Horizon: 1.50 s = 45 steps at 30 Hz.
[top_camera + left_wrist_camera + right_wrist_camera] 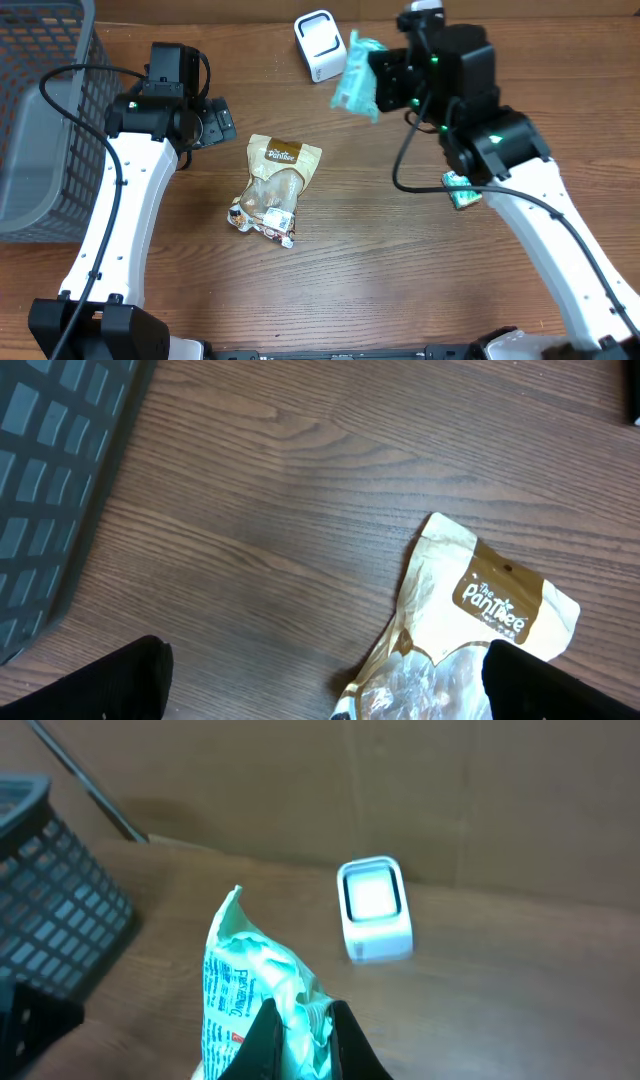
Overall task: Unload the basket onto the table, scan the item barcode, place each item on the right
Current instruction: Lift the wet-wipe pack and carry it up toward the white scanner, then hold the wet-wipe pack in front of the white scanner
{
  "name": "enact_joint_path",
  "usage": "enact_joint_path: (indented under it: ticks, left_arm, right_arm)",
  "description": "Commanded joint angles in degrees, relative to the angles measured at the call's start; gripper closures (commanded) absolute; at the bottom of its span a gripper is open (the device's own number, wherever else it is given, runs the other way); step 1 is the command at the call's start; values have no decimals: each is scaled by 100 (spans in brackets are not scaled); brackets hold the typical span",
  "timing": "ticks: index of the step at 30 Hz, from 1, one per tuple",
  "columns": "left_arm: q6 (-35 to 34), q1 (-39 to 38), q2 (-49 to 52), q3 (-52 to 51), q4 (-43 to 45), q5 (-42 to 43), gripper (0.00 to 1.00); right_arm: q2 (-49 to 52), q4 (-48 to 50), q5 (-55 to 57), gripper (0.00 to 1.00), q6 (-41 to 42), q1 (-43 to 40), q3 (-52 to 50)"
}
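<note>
The right pincer is clamped on a mint-green packet, its two dark fingers pinching the crumpled film near the bottom, so the packet stands upright, lifted off the desk. The packet is pale green and crinkled, with a flat sealed strip along its top edge. Lines of teal print run down one face, with a small red mark low on it. The print is too small to read, and I cannot make out a barcode. From overhead the packet hangs just to the right of the white scanner, which sits near the far edge of the desk. In the right wrist view the scanner's pale window faces upward beyond the packet. The left pincer is spread wide and empty, well above the desk, to the left of a tan snack pouch lying flat mid-desk. A grey mesh basket stands at the left.
</note>
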Motion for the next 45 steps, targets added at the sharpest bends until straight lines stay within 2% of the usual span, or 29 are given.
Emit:
enact_joint_path:
  ticks: [1, 8, 14, 21, 24, 30, 36, 45]
  left_arm:
    - [151, -17, -7, 59, 4, -15, 0]
    - [151, -17, -7, 59, 4, -15, 1]
    - [151, -17, -7, 59, 4, -15, 0]
    - [151, -17, -7, 59, 4, -15, 0]
    - [151, -17, -7, 59, 4, -15, 0]
    - [151, -17, -7, 59, 2, -15, 0]
    - [151, -17, -7, 59, 4, -15, 0]
    - [151, -17, -7, 59, 4, -15, 0]
  right_arm:
    - [343, 688, 229, 96, -1134, 146, 101]
    - [1440, 2201, 1248, 96, -3156, 323, 101]
    - [2413, 4052, 2216, 96, -3943, 387, 101]
    - [3274, 5925, 2291, 96, -4865, 413, 103]
    - [3587, 6457, 2271, 96, -4996, 422, 155]
    - [4175, 6516, 2260, 96, -4970, 422, 914]
    - [4791, 6153, 2177, 96, -4977, 422, 1797]
    - [5086, 6148, 2179, 96, -4795, 422, 1902]
